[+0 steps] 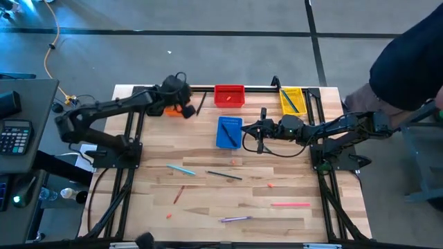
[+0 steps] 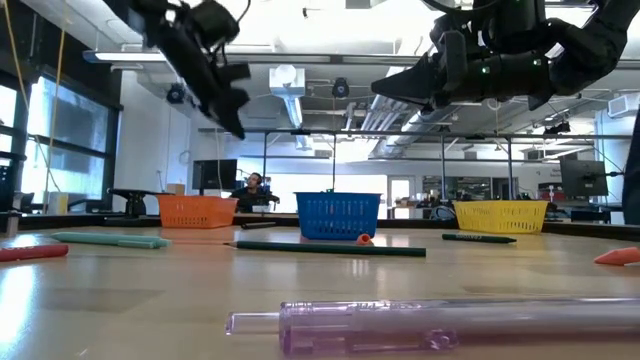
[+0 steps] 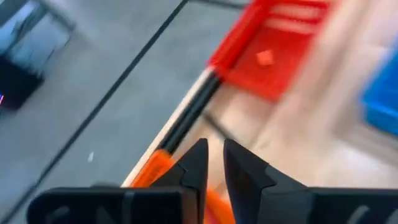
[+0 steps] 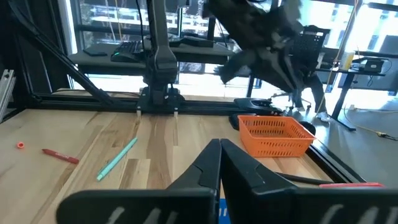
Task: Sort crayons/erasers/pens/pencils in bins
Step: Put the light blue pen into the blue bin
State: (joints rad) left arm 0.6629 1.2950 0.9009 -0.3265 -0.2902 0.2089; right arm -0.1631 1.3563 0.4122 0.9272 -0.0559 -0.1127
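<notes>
Four bins stand toward the far side: orange bin (image 1: 169, 109), red bin (image 1: 229, 95), blue bin (image 1: 228, 132), yellow bin (image 1: 291, 101). My left gripper (image 1: 187, 108) hovers over the orange bin's right end (image 3: 155, 167), its fingers a narrow gap apart and empty. My right gripper (image 1: 260, 135) hangs just right of the blue bin, shut and empty (image 4: 219, 148). On the table lie a teal pen (image 1: 180, 169), a dark pencil (image 1: 225, 175), a red crayon (image 1: 178, 195), a pink pen (image 1: 289, 204), a purple pen (image 1: 235, 218) and small erasers (image 1: 270, 185). An orange lump (image 3: 264, 57) lies in the red bin.
A dark stick (image 1: 201, 104) lies between the orange and red bins. The blue bin holds a dark stick, the yellow bin a teal one (image 1: 291, 101). Black frame rails run along the table's edges. A person stands beyond the right far corner (image 1: 408, 62).
</notes>
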